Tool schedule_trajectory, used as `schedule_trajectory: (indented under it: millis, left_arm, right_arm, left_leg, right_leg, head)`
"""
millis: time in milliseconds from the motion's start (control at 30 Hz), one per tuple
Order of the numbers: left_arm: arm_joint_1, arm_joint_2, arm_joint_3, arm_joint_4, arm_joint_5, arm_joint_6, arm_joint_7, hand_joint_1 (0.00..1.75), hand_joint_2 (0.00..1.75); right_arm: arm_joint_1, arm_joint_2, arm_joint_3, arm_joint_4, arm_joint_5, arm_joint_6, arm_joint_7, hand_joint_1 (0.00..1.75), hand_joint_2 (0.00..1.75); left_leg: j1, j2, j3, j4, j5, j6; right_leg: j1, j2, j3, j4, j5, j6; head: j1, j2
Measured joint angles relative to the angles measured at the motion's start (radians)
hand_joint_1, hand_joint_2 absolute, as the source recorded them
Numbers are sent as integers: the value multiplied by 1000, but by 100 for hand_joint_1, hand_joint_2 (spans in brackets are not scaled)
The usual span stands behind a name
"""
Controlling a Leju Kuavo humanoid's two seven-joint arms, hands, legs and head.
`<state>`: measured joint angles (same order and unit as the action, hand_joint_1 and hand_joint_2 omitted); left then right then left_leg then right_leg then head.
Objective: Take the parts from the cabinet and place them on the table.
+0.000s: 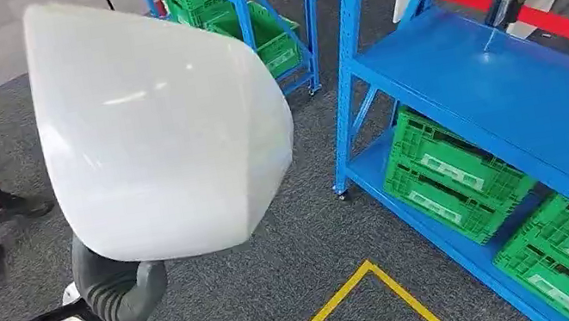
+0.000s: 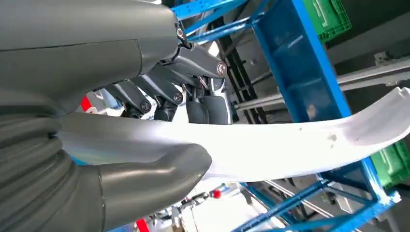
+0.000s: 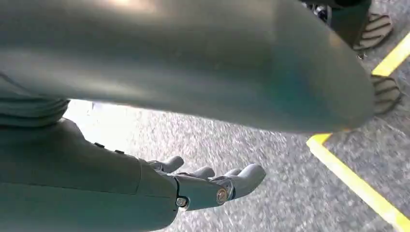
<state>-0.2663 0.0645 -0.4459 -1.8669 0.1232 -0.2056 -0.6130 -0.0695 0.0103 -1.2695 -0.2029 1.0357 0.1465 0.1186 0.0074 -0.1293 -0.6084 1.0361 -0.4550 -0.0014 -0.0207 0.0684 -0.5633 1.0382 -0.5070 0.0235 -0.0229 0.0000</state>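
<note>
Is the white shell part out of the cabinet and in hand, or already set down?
In hand: the left hand grips the white shell part above the carpet.

Left hand [image 2: 159, 116] gripping; right hand [image 3: 193, 186] fingers extended, holding nothing.

Large white curved shell part [image 1: 152, 121], glossy, held aloft over grey carpet, beside blue rack.

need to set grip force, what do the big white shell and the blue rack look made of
White shell: probably moulded plastic, smooth and semi-glossy, with soft light reflections and a thin curved edge where the left hand grips it. Blue rack: looks like painted sheet metal, with flat shelves, angled perforated posts and a sheen.
</note>
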Motion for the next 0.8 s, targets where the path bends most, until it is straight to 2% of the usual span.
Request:
schedule_trajectory:
  millis: [67, 100, 133, 167, 200, 233, 267, 300, 333, 367, 400, 433, 467, 500, 600, 633, 667, 700, 733, 767, 800]
  left_arm:
    - [1, 0, 0, 5, 4, 7, -10, 175, 175]
    - [3, 1, 0, 8, 4, 13, -23, 175, 175]
    - [6, 3, 0, 11, 4, 19, -36, 175, 175]
    - [5, 6, 1, 15, -1, 27, -52, 175, 175]
    - [7, 8, 0, 19, -12, 38, -64, 175, 175]
    - [15, 10, 0, 23, -18, 48, -73, 175, 175]
    - [23, 13, 0, 26, -19, 54, -79, 175, 175]
    - [29, 15, 0, 29, -18, 56, -82, 175, 175]
    - [30, 19, 0, 31, -17, 56, -82, 175, 175]
    - [28, 21, 0, 32, -14, 56, -82, 175, 175]
    - [23, 21, -1, 33, -12, 56, -82, 175, 175]
    - [17, 21, -2, 35, -10, 56, -82, 175, 175]
    - [12, 21, -2, 36, -9, 56, -82, 175, 175]
    - [10, 21, -2, 37, -8, 56, -82, 175, 175]
    - [8, 23, -2, 39, -6, 56, -82, 175, 175]
    - [6, 23, -2, 38, -6, 56, -82, 175, 175]
    - [3, 23, -2, 39, -6, 56, -82, 175, 175]
    - [-1, 23, -2, 41, -5, 56, -82, 175, 175]
    - [-2, 21, -2, 43, -5, 56, -82, 175, 175]
    - [-1, 21, -3, 46, -5, 56, -82, 175, 175]
    - [0, 21, -3, 48, -5, 56, -82, 175, 175]
  right_arm:
    - [-2, -5, 0, 0, 3, 0, -5, 0, 0]
    - [-2, -6, 1, 0, 5, -2, -9, 0, 0]
    - [-1, -7, 2, 0, 8, -2, -12, 0, 0]
    - [1, -11, 4, 0, 9, -2, -17, 0, 0]
    - [7, -14, 4, 0, 9, -2, -19, 0, 0]
    - [13, -19, 4, 0, 9, -2, -21, 0, 0]
    - [17, -24, 4, 0, 8, -2, -22, 0, 0]
    - [20, -30, 4, 0, 6, -2, -26, 0, 0]
    - [20, -37, 4, 0, 3, -2, -31, 0, 0]
    - [18, -41, 4, 0, 1, -2, -35, 0, 0]
    - [16, -47, 4, 0, 1, -2, -35, 0, 0]
    - [15, -50, 4, -1, 1, -2, -35, 0, 0]
    - [15, -55, 4, -1, 1, -2, -36, 0, 0]
    - [16, -58, 4, -1, 0, -2, -36, 0, 0]
    - [12, -62, 4, -1, 0, -3, -36, 0, 0]
    - [10, -62, 4, -1, 0, -3, -36, 0, 0]
    - [9, -62, 4, -1, 0, -1, -37, 0, 0]
    - [9, -62, 4, -1, 0, 15, -37, 0, 0]
    - [12, -63, 4, -1, 0, 30, -36, 0, 0]
    - [16, -65, 4, -1, 0, 34, -36, 0, 0]
    - [20, -66, 4, -1, 0, 34, -35, 0, 0]
  left_leg:
    - [4, -18, -3, -11, 8, -15]
    - [5, -28, -9, -12, 10, -22]
    - [4, 7, -10, 2, 3, -23]
    - [-3, 62, -27, 37, -24, -24]
    - [-2, 93, -60, 106, -66, -27]
    - [-1, 109, -100, 194, -108, -30]
    - [0, 115, -132, 262, -134, -31]
    - [0, 117, -148, 298, -139, -31]
    - [1, 119, -139, 285, -122, -31]
    - [1, 124, -108, 228, -88, -29]
    - [1, 137, -59, 139, -48, -26]
    - [-1, 173, -4, 45, -15, -22]
    - [-11, 221, 16, 1, -28, -15]
    - [-7, 208, 20, -2, -19, -8]
    - [-15, 170, 10, -5, -15, 7]
    - [-9, 158, 20, -13, -8, 16]
    - [-6, 149, 21, -18, -5, 20]
    - [-5, 139, 19, -18, -4, 23]
    - [-5, 126, 17, -18, -2, 25]
    - [-5, 111, 14, -18, -1, 26]
    - [-6, 95, 11, -16, -1, 27]
  right_leg:
    - [7, -19, 1, 1, 3, -12]
    - [0, -32, 2, -7, 9, -21]
    - [-1, -48, 5, -12, 13, -27]
    - [1, -56, 5, -13, 12, -35]
    - [4, -72, 5, -13, 11, -39]
    - [7, -89, 5, -13, 9, -42]
    - [9, -103, 5, -12, 8, -44]
    - [10, -119, 5, -12, 8, -44]
    - [11, -132, 5, -12, 7, -43]
    - [11, -146, 5, -11, 6, -43]
    - [11, -159, 8, -11, 4, -40]
    - [13, -170, 12, -9, 1, -36]
    - [20, -180, 14, -7, -4, -30]
    - [20, -186, 14, -6, -7, -25]
    - [17, -220, 25, -13, -6, -8]
    - [14, -213, 28, -13, -11, 1]
    - [8, -155, 22, 15, -32, 7]
    - [8, -115, -1, 64, -63, 8]
    - [8, -88, -45, 152, -108, 9]
    - [8, -77, -87, 234, -142, 9]
    - [10, -74, -120, 292, -155, 9]
  head:
    - [0, 0]
    - [0, 0]
    - [0, 0]
    - [-9, 0]
    - [-12, 0]
    - [-12, 0]
    - [-12, 0]
    - [-13, 0]
    - [-13, 0]
    - [-13, 0]
    - [-13, 0]
    - [-13, 0]
    - [-13, 0]
    - [-11, 0]
    - [-10, 0]
    - [-10, 0]
    - [-8, 0]
    - [-7, 0]
    - [-2, 0]
    - [-2, 0]
    - [-1, 0]
